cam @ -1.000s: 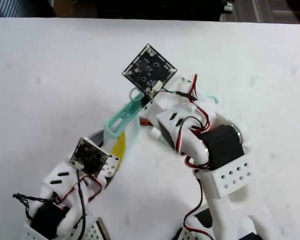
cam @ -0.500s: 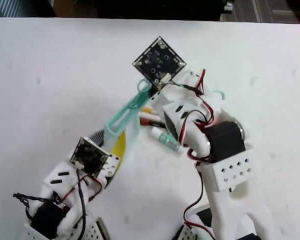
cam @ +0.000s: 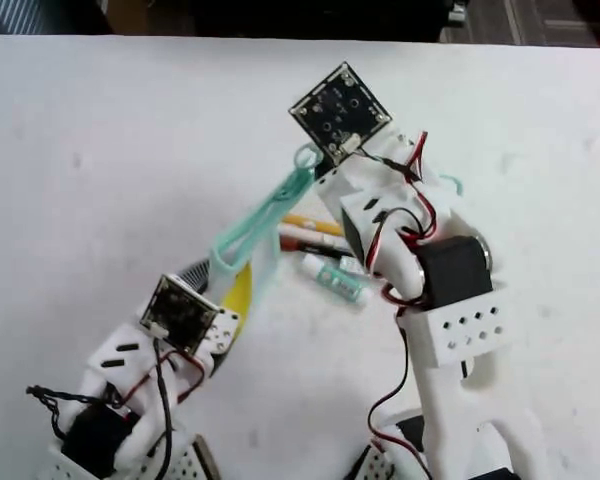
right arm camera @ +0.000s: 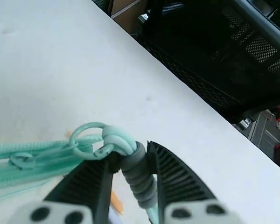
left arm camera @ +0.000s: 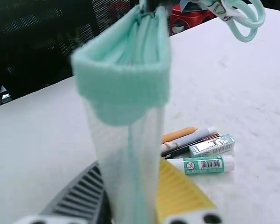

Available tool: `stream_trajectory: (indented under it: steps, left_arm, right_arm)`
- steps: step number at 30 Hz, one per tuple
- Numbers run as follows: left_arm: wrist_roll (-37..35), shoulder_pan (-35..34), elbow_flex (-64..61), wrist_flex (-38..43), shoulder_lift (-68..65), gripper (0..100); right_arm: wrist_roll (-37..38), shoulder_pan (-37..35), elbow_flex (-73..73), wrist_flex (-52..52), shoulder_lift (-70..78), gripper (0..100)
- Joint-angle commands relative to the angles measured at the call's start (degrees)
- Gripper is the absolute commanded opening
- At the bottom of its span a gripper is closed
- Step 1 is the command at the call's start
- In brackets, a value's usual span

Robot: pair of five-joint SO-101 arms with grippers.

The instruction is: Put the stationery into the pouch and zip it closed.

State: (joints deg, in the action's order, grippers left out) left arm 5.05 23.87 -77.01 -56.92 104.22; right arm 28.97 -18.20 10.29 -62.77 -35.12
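The mint-green mesh pouch [cam: 252,228] hangs stretched above the middle of the white desk [cam: 100,150]. The left gripper [left arm camera: 130,200] pinches its end nearer the front edge. The right gripper [right arm camera: 130,172] is clamped on its ringed far end. Beside it on the desk lie an orange pen [cam: 310,222] and a white glue stick [cam: 332,278].

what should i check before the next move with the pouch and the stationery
1. left hand clamped on one end of the pouch: ok
2. right hand clamped on the ring end of the pouch: ok
3. pouch held taut between the two hands, above the table: ok
4. pouch zip open wide enough to load: cannot tell
5. stationery inside the pouch: not ok, the pens and sticks lie on the table beside it
6. a hand free to pick up stationery: not ok, both hold the pouch
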Motion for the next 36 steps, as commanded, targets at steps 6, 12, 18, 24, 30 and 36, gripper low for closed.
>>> stream_trajectory:
  steps: [6,12,18,24,30,36]
  left_arm:
    - [0.7,-0.48,1.32,-0.97,0.57,2]
    - [0.7,-0.48,1.32,-0.97,0.57,2]
    - [0.7,-0.48,1.32,-0.88,0.57,2]
    - [0.7,-0.57,1.32,-0.88,0.57,2]
    - [0.7,-0.66,1.32,-0.79,0.57,2]
    - [0.62,-0.66,1.41,-0.79,0.57,2]
  right_arm:
    - [-0.18,4.88,-1.23,3.47,1.54,1.7]
    - [-0.26,6.46,-2.2,3.38,5.23,1.7]
    - [-5.54,3.47,-1.85,2.59,0.22,9.4]
    - [-6.77,-2.24,-2.2,-1.71,-5.76,36.8]
    - [-5.45,-7.25,-2.2,-10.07,-12.0,29.6]
    - [-5.45,-8.57,-2.2,-25.45,-17.8,29.6]
